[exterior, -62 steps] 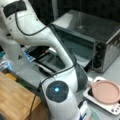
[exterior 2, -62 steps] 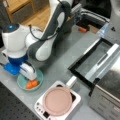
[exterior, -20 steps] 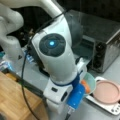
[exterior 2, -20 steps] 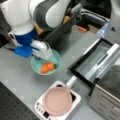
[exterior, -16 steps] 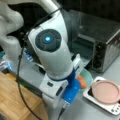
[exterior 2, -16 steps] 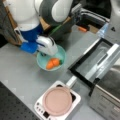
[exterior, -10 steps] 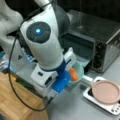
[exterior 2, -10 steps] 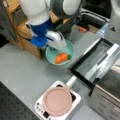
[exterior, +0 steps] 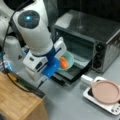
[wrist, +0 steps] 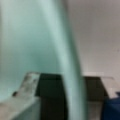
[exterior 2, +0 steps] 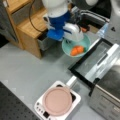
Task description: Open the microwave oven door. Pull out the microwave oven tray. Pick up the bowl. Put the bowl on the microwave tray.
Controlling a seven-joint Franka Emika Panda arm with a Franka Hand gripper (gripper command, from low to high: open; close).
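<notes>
My gripper (exterior 2: 71, 37) is shut on the rim of the light teal bowl (exterior 2: 67, 47) and holds it in the air; an orange piece of food (exterior 2: 76, 50) lies inside. In both front views the bowl (exterior: 70, 58) hangs over the outer end of the dark flat panel (exterior: 73, 73) that juts from the microwave oven (exterior: 100, 32). The oven door is down and the cavity stands open. I cannot tell the door from the tray in that dark slab (exterior 2: 92, 60). The wrist view is filled by the bowl's wall (wrist: 37, 37), with a finger (wrist: 25, 100) on each side of it.
A pink round pan with a short handle lies on a white electric hob, just in front of the oven. A wooden cabinet (exterior 2: 27, 25) stands behind the arm, and its corner (exterior: 20, 102) shows at a front view's bottom left.
The gripper has carried the bowl off the table by the white hob and across to the oven. It now hangs over the lowered front panel.
</notes>
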